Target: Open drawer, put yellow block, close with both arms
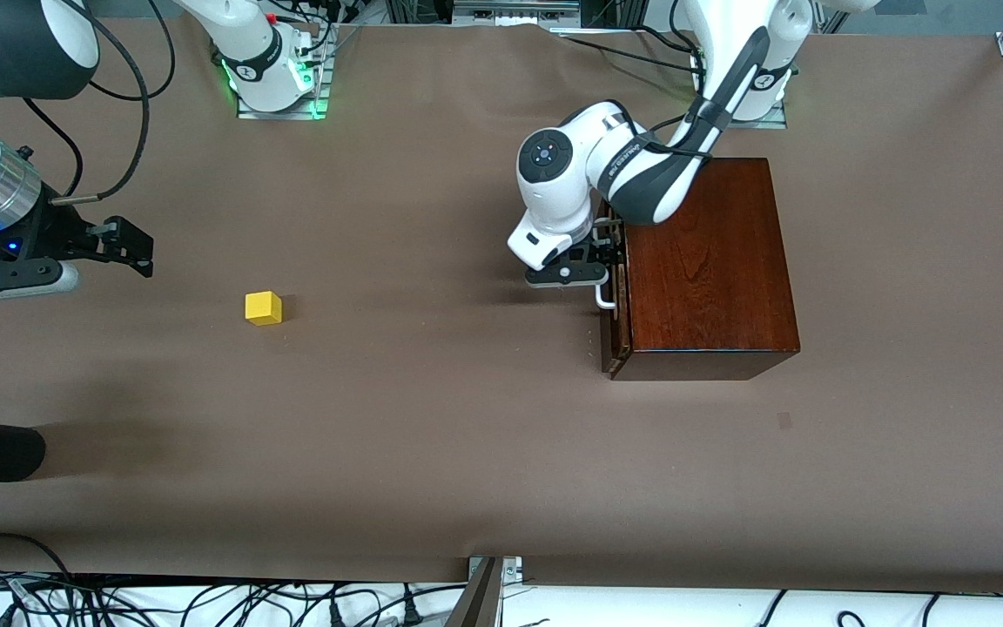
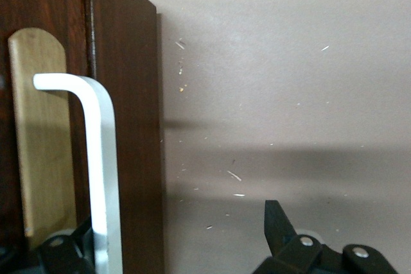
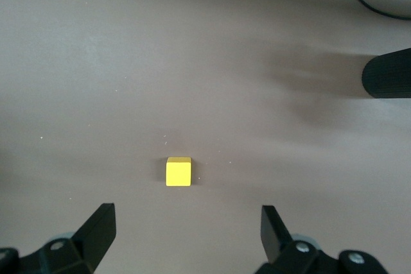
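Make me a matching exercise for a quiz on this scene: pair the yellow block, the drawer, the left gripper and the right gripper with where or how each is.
Things:
1. yellow block
2. drawer
3. left gripper
4. right gripper

States:
A. open, fingers on either side of the white bar handle
B. shut in the wooden box
C. open, in the air toward the right arm's end of the table
D. lying free on the table, untouched

Pairs: 1-D, 2-B, 3-A, 4-C
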Controlling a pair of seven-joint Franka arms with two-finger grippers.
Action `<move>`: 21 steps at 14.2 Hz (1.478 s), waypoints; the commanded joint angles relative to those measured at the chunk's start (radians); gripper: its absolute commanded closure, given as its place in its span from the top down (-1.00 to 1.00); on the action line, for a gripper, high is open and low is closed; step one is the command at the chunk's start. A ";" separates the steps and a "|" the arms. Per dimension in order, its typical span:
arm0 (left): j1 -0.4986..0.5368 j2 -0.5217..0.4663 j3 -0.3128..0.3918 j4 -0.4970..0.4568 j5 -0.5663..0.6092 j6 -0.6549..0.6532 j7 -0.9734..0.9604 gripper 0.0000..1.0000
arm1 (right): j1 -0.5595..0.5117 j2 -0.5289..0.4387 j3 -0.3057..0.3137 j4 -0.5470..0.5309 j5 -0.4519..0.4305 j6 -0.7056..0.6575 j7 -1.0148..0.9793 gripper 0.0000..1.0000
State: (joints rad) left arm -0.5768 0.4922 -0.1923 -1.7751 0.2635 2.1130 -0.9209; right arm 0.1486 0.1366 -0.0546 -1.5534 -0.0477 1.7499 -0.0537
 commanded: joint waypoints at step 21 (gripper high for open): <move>-0.072 0.010 -0.004 0.349 -0.076 -0.215 -0.089 1.00 | 0.002 0.083 0.006 -0.060 0.043 -0.026 -0.008 1.00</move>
State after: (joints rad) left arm -0.6876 0.5852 -0.1860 -1.4109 0.2150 1.9960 -1.0438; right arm 0.1496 0.2178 -0.0512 -1.5736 -0.0232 1.7016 -0.0548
